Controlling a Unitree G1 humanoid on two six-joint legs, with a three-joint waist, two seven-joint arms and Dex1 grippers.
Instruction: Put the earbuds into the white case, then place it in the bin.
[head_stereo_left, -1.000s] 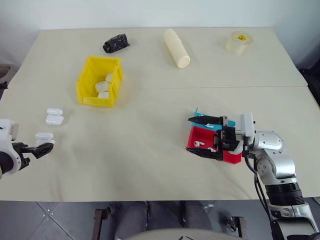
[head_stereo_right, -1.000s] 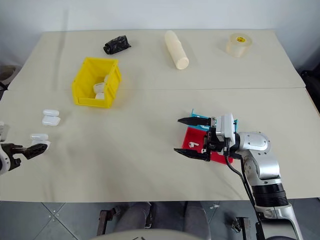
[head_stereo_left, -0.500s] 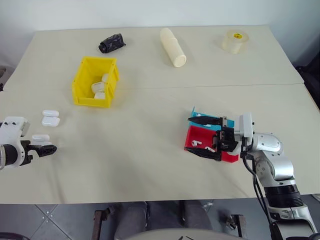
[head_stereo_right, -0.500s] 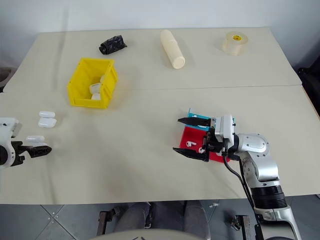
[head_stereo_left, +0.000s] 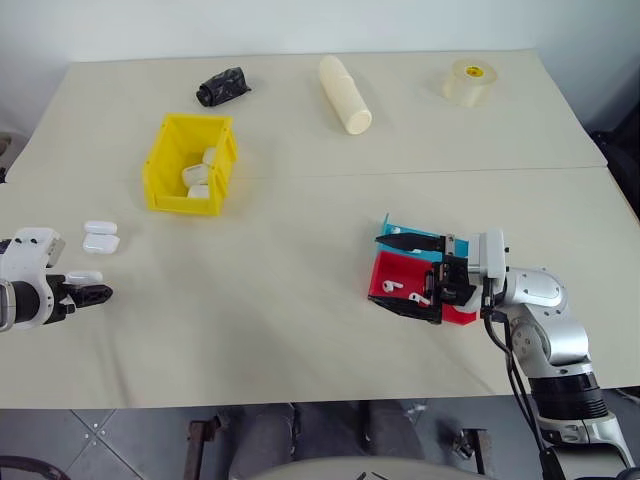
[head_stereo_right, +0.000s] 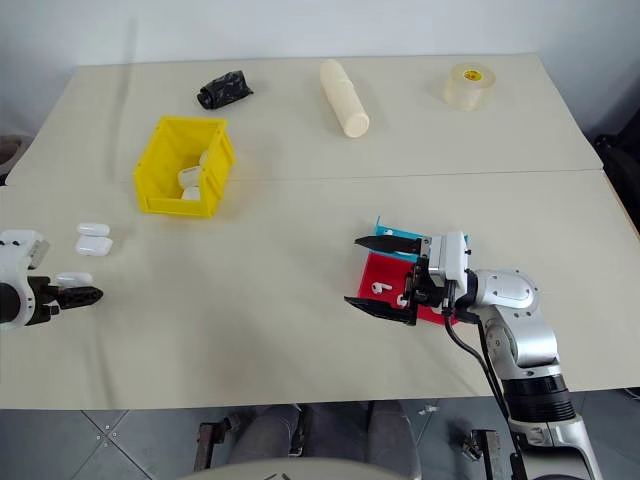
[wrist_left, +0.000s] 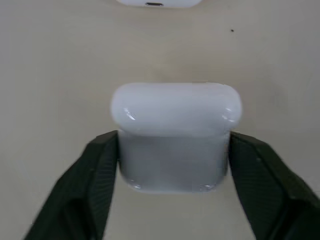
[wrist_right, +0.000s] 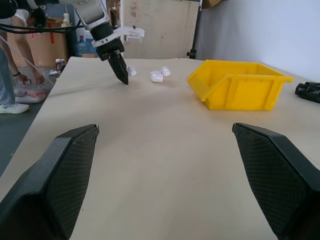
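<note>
Left gripper (head_stereo_left: 88, 293), low at the table's edge, is clamped on a white case (wrist_left: 175, 135); one more case lies just beyond it. Right gripper (head_stereo_left: 408, 273) hovers level, jaws wide, over two earbuds (head_stereo_left: 406, 290); the bin (head_stereo_left: 193, 164) sits well beyond the left gripper.

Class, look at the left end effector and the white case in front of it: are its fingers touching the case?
Touching. In the left wrist view, both black fingers of the left end effector press flush against opposite sides of the white case, with no gap visible on either side.

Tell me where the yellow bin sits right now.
In the head views, the yellow bin stands on the table's far left part, beyond two white cases and nearer than the black bundle.
</note>
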